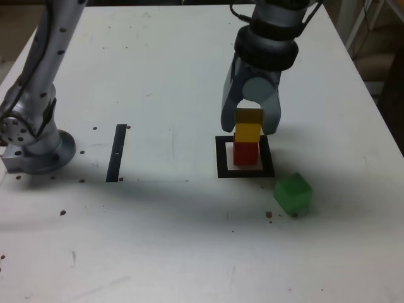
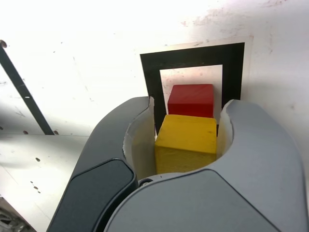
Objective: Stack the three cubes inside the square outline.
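A grey pincer [image 1: 250, 121] hangs over the square outline [image 1: 245, 172] on a white table [image 1: 170, 76]. Between its jaws sits the yellow cube [image 1: 247, 132], held just above the red cube [image 1: 246, 153], which rests inside the outline. The wrist view shows the jaws against both sides of the yellow cube, so they appear clamped, not parted. The green cube [image 1: 293, 193] lies apart, outside the outline, toward the exterior view's right and nearer that camera. It is likely the next pick.
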